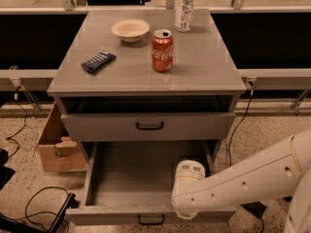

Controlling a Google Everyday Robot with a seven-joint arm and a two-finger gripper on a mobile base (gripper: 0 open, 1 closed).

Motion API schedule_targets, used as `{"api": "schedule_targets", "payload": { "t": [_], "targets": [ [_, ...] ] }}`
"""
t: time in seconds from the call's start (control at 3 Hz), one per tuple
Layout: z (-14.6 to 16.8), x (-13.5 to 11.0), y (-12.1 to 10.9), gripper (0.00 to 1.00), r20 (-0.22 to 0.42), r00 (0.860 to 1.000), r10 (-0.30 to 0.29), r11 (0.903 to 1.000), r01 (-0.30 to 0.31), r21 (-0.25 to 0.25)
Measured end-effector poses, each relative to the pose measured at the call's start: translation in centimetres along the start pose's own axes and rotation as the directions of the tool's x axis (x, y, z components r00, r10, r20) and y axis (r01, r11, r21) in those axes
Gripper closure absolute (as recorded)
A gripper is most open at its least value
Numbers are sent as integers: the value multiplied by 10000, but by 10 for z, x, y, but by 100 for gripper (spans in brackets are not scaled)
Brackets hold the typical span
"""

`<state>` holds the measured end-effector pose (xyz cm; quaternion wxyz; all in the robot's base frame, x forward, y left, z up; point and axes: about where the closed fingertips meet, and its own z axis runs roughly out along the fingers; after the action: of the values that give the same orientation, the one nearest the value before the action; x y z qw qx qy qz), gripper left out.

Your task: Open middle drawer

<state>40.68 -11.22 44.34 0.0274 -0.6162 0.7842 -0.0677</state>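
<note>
Standing at centre: grey table [209,74] with drawers beneath its flat top.

- Middle drawer [133,174]: open, projecting from the table body toward the near side. Its long axis runs left to right and its low front faces near. A black bar handle [151,220] sits at the centre of that front, level, at the bottom edge of the view. The inside is plain grey.
- Hand [187,191]: at the end of a white arm [252,178] that comes in from the right. It is over the near right part of the middle drawer, just right of the handle and against the front rim. Whether it is clenched or released cannot be told, as the wrist housing covers it.
- Upper drawer [107,126]: taller grey front directly above the open drawer, with a black handle [149,125] at centre and a dark gap above its front.
- Table top, far left: cream bowl [130,29], upright.
- Table top, centre: red Coca-Cola can [162,50], upright, just near and right of the bowl.
- Table top, far edge: clear plastic bottle [184,4], upright, beyond the can.
- Table top, left: dark blue wrapped snack bar [98,61], lying flat, angled.
- Floor, left of the table: open cardboard box [56,152].
- Floor, near left: black cables [29,205] on the speckled surface.
</note>
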Motion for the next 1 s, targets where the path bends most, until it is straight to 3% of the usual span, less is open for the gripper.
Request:
{"api": "schedule_targets", "payload": {
  "t": [0.33,1.0],
  "targets": [
    [0,0,1,84,-8,10000,-3,10000,3,-12],
    [1,1,2,37,-23,10000,-7,10000,7,-36]
  ]
}}
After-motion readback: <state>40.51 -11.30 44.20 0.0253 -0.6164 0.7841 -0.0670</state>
